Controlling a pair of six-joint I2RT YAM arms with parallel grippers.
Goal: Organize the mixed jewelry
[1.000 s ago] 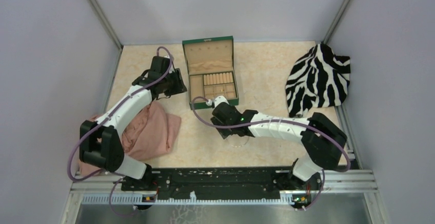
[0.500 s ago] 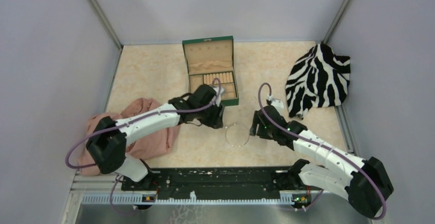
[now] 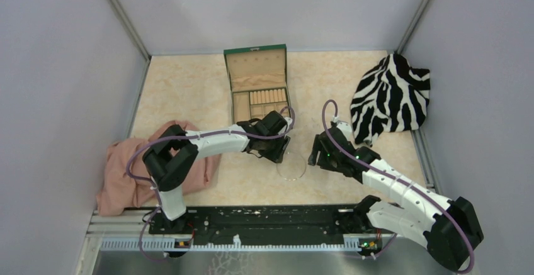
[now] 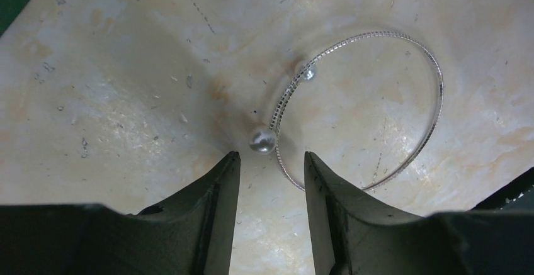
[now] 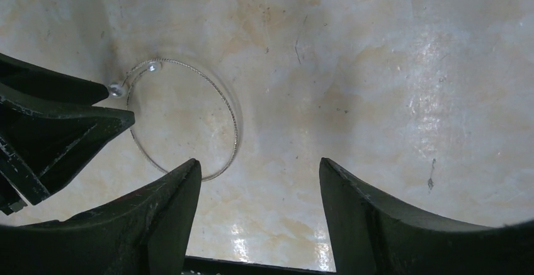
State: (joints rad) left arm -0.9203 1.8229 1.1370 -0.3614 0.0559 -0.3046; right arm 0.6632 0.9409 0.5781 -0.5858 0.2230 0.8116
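A thin silvery wire hoop (image 3: 291, 179) with a pearl-like bead at each end lies flat on the marble table, in front of the open green box (image 3: 257, 67). My left gripper (image 3: 281, 152) is open at the hoop's left edge. In the left wrist view its tips (image 4: 271, 158) straddle the wire just behind one bead (image 4: 262, 140) and hold nothing. My right gripper (image 3: 313, 155) is open and empty, just right of the hoop. The hoop (image 5: 236, 124) lies ahead and left of its tips (image 5: 259, 165). No tiny gold pieces show.
The box's tan compartment tray (image 3: 242, 106) is just behind the left gripper. A zebra-striped cloth (image 3: 390, 95) lies at the back right, and a pink cloth (image 3: 126, 174) at the front left. The left fingers (image 5: 56, 124) show in the right wrist view.
My left arm has swung from the box's left side to the hoop's edge. My right arm has pulled off the hoop to its right side.
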